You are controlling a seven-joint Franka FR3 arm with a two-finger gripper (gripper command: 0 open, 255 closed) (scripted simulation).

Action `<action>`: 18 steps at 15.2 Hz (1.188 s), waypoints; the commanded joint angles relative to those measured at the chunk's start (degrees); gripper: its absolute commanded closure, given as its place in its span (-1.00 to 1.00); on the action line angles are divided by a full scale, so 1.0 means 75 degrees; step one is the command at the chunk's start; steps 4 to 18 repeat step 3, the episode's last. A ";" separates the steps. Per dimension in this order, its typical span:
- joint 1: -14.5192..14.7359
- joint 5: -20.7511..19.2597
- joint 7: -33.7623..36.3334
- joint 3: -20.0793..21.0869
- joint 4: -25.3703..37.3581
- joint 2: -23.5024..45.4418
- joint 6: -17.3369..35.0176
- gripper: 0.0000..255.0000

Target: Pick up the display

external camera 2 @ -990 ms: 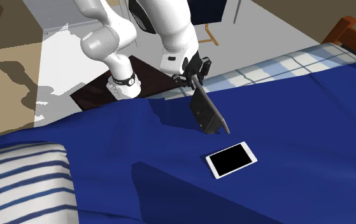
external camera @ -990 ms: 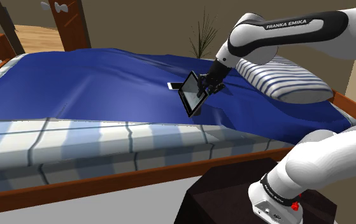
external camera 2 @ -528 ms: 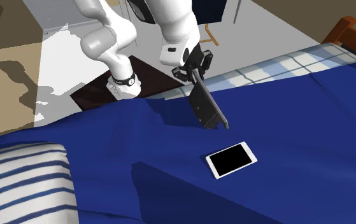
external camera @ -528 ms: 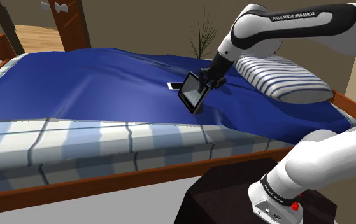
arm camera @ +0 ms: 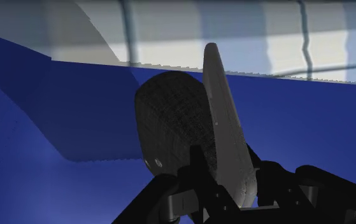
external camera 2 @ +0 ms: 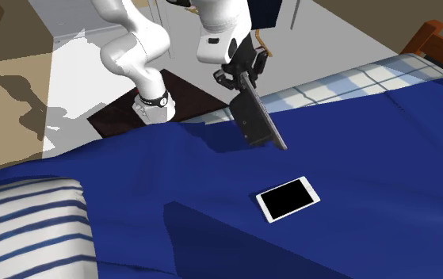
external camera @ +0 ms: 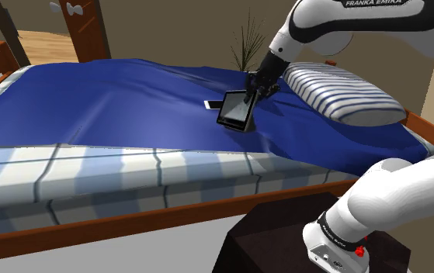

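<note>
The display [external camera: 234,112] is a thin dark slab with a grey screen. It hangs tilted above the blue blanket [external camera: 114,97], clear of it. My gripper [external camera: 255,87] is shut on its upper edge. From the second exterior view, the display [external camera 2: 257,123] slants down from the gripper [external camera 2: 243,75] toward a white-framed phone [external camera 2: 288,199] lying flat on the blanket. Seen from the wrist, the display [arm camera: 224,127] stands edge-on between the fingers, with a rounded dark back part beside it.
A striped pillow [external camera: 347,93] lies at the head of the bed, beyond the gripper. The phone [external camera: 210,104] lies just behind the display. A wooden bed frame [external camera: 130,217] runs along the near side. The dark stand [external camera: 285,240] sits at the lower right.
The gripper has risen with the display, lifting its lower corner off the blanket. The display has swung so its screen faces the shoulder camera more. The phone has not moved.
</note>
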 commanded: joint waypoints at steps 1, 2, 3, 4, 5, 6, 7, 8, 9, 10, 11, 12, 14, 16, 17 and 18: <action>-0.0019 -0.0040 0.0042 -0.0030 0.0204 -0.0031 -0.0221 1.00; -0.0019 -0.0042 0.0047 -0.0031 0.0218 -0.0032 -0.0236 1.00; -0.0019 -0.0042 0.0047 -0.0031 0.0217 -0.0033 -0.0236 1.00; -0.0019 -0.0042 0.0047 -0.0031 0.0217 -0.0033 -0.0236 1.00; -0.0019 -0.0042 0.0047 -0.0031 0.0217 -0.0033 -0.0236 1.00; -0.0019 -0.0042 0.0047 -0.0031 0.0217 -0.0033 -0.0236 1.00; -0.0019 -0.0042 0.0047 -0.0031 0.0217 -0.0033 -0.0236 1.00; -0.0019 -0.0042 0.0047 -0.0031 0.0217 -0.0033 -0.0236 1.00; -0.0019 -0.0042 0.0047 -0.0031 0.0217 -0.0033 -0.0236 1.00; -0.0019 -0.0042 0.0047 -0.0031 0.0217 -0.0033 -0.0236 1.00; -0.0019 -0.0042 0.0047 -0.0031 0.0217 -0.0033 -0.0236 1.00; -0.0019 -0.0042 0.0047 -0.0031 0.0217 -0.0033 -0.0236 1.00; -0.0019 -0.0042 0.0047 -0.0031 0.0217 -0.0033 -0.0236 1.00; -0.0019 -0.0042 0.0047 -0.0031 0.0217 -0.0033 -0.0236 1.00; -0.0019 -0.0042 0.0047 -0.0031 0.0217 -0.0033 -0.0236 1.00; -0.0019 -0.0042 0.0047 -0.0031 0.0217 -0.0033 -0.0236 1.00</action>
